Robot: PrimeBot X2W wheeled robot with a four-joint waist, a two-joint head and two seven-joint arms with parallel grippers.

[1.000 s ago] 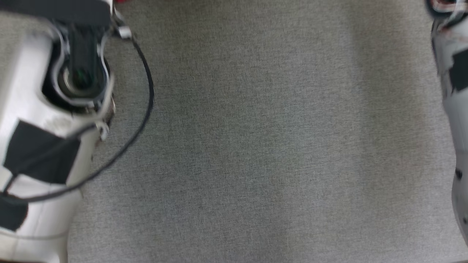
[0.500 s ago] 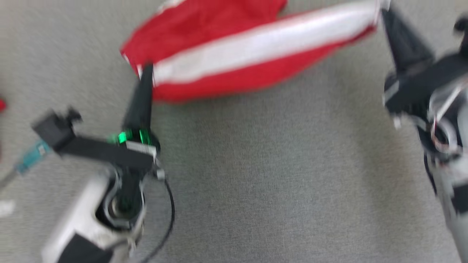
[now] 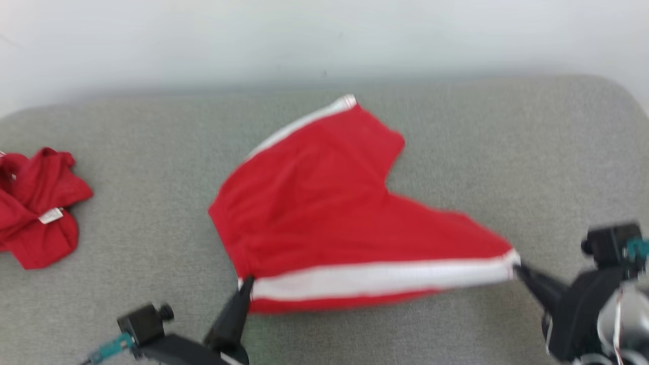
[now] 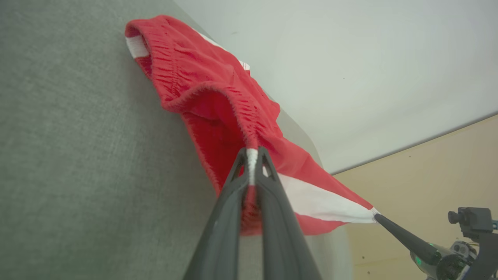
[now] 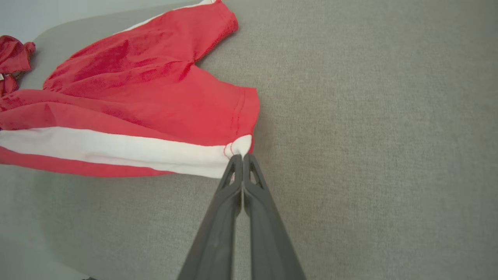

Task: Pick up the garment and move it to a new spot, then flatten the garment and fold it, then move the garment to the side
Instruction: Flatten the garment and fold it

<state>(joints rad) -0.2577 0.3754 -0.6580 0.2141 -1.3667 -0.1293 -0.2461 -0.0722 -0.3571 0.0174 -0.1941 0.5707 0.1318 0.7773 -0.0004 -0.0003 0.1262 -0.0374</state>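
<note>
My left gripper [image 4: 252, 152] pinches the red shorts [image 3: 324, 218] at the waistband; my right gripper [image 5: 242, 157] clamps their striped hem. The fabric runs taut between them.

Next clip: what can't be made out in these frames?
Head view: second red garment cut off by the left edge.
Head view: its white label blurred, too small to read.
Head view: left end effector, body cut off by the bottom edge.
All views: red shorts, underside hidden by their own cloth.

Grey woven-fabric tabletop [image 3: 456, 152] w/ rounded corners, evenly lit, soft light. Pale white bkgd [image 3: 324, 35] beyond far edge; beige area [image 4: 435, 182] past dark seam [image 4: 412, 144].
</note>
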